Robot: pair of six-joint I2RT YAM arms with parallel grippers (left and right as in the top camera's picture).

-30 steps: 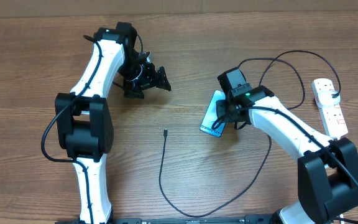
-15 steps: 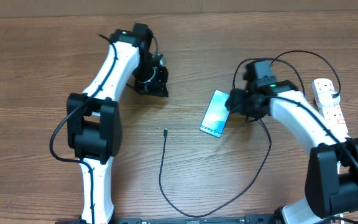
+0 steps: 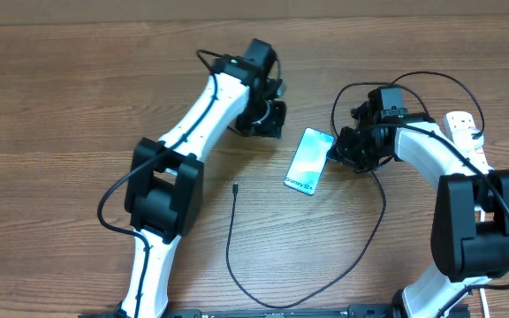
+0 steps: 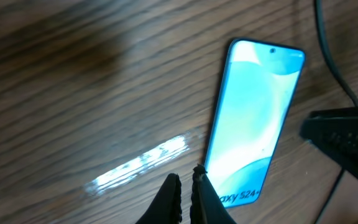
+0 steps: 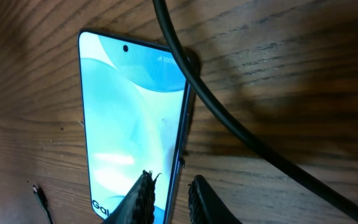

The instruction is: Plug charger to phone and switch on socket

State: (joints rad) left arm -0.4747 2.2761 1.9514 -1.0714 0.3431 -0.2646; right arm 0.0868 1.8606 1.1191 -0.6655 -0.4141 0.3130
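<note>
Swinging in from the far left, the left gripper (image 3: 268, 119) had closed most of its distance to the phone (image 3: 308, 161). It hung just up-left of it, fingers (image 4: 168, 202) pressed together on nothing. Below-left of the phone, well apart, the charger (image 3: 237, 247) lay loose on the worktop (image 3: 60, 106), its connector tip (image 3: 235, 187) pointing up. Thin and limp, the cable would probably flop unless pinched right behind that stiff tip. The phone lay flat, screen up. A slim, slick, glass-faced slab, it looked best taken across its long edges, not the screen. The right gripper (image 3: 347, 150) had drawn off the phone to its right edge. Its fingers (image 5: 143, 193) stood narrowly apart there, and whether they touched the frame could not be told. Far right of the phone sat the socket (image 3: 458, 122), partly covered by the right arm. Its switches and the phone's charging port could not be made out.
</note>
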